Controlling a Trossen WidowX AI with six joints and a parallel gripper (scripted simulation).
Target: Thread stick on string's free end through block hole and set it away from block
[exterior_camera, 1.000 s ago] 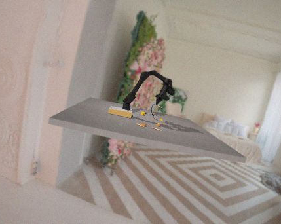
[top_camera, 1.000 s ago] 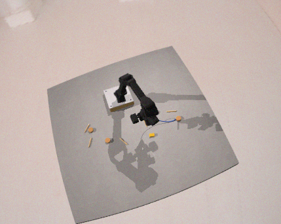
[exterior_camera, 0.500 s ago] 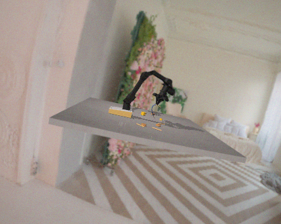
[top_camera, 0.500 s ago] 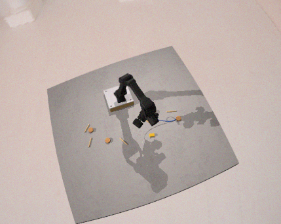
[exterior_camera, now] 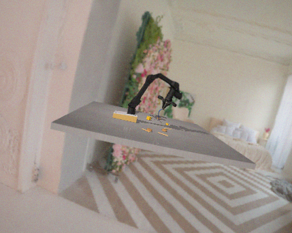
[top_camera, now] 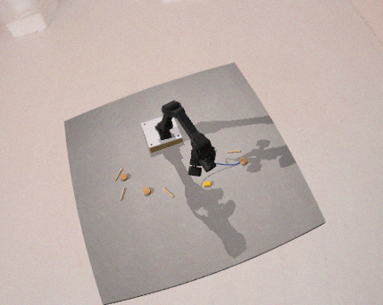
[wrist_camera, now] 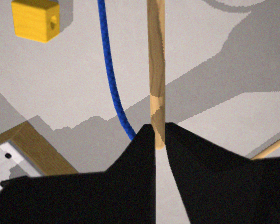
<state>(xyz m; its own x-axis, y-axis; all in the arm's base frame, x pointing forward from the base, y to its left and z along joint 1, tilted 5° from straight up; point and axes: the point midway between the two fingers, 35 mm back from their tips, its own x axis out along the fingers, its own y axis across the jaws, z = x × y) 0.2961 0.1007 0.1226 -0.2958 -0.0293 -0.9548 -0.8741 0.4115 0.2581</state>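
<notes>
My gripper (exterior_camera: pixel 163 108) (wrist_camera: pixel 157 131) is shut on the wooden stick (wrist_camera: pixel 156 55), near one end, above the table. The stick points up the wrist view. The blue string (top_camera: pixel 228 164) (exterior_camera: pixel 159 114) (wrist_camera: pixel 109 75) comes out behind the left finger and runs to a round button (top_camera: pixel 243 161). The yellow block (exterior_camera: pixel 149 118) (wrist_camera: pixel 35 21) sits on the table between the arm's base and the button; the arm hides it in the top view. Its hole shows on the right face in the wrist view. String and stick are apart from the block there. The fingertips are hidden in the top view.
A small yellow piece (top_camera: pixel 206 184) (exterior_camera: pixel 167 124) lies farther out from the base. Two loose buttons (top_camera: pixel 123 177) (top_camera: pixel 146 191) and several loose sticks, among them one stick (top_camera: pixel 168 193) and another stick (top_camera: pixel 234 152), lie around. The arm's base plate (top_camera: pixel 151 134) (wrist_camera: pixel 1 165) stands behind.
</notes>
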